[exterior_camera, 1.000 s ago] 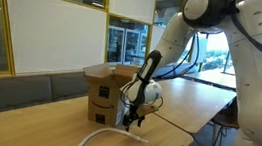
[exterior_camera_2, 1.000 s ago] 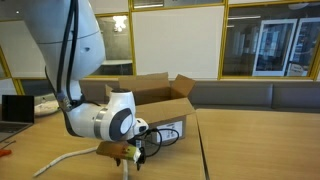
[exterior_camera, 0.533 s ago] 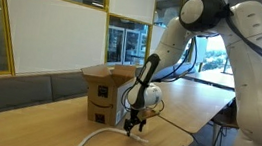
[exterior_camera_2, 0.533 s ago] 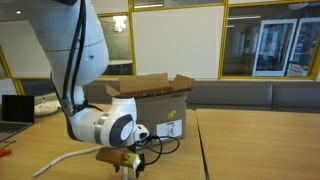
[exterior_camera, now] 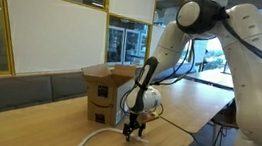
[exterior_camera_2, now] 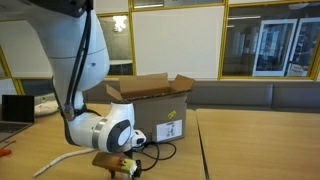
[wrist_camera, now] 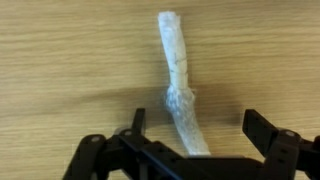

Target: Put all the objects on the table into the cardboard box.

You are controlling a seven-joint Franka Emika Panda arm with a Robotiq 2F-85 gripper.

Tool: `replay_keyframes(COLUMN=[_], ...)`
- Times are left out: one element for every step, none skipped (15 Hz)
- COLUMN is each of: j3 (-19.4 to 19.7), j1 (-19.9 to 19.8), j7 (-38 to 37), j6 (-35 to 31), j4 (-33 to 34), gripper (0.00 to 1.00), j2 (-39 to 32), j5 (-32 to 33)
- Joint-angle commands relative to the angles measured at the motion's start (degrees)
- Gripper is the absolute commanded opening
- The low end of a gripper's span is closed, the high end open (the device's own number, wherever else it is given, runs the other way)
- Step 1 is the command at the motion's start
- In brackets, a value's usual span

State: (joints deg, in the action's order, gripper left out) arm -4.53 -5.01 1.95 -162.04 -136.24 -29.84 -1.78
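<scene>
Running lengthwise away from the camera, the long white piece [wrist_camera: 176, 60] lies between wide-open, empty fingers [wrist_camera: 258, 128].

Open-plan office or campus workspace, long wooden table [exterior_camera: 54, 124], large wall whiteboard [exterior_camera: 50, 33] in a yellow frame, glass-walled rooms [exterior_camera_2: 270, 45] behind, dark bench seating [exterior_camera_2: 255, 95] along the wall, open laptop [exterior_camera_2: 15, 108] on the same table.

- long thin white piece [wrist_camera: 178, 90]: crinkled, slightly bent, lying flat on the light-brown wooden desk [wrist_camera: 60, 60].
- cardboard box [exterior_camera_2: 150, 105]: brown, upright on the desk, top flaps open, white label on one side.
</scene>
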Motion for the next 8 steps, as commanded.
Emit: replay_keyframes(j3=[-0.4, -0.19, -0.07, 0.21, 0.17, 0.25, 0.23, 0.36], j1=[-0.16, -0.07, -0.09, 0.09, 0.15, 0.4, 0.5, 0.76], j7=[1.63, 1.6, 1.65, 1.55, 1.6, 1.49, 1.49, 1.36], j6=[0.97, 0.82, 0.79, 0.43, 0.34, 0.1, 0.05, 0.0], j4=[1.44, 1.49, 1.51, 1.47, 1.44, 1.44, 1.42, 1.42], gripper=[0.74, 0.66, 0.59, 0.5, 0.43, 0.34, 0.28, 0.21], j2=[-0.61, -0.51, -0.47, -0.49, -0.39, -0.37, -0.3, -0.21], j5=[-0.92, -0.79, -0.77, -0.6, -0.58, -0.44, -0.37, -0.24])
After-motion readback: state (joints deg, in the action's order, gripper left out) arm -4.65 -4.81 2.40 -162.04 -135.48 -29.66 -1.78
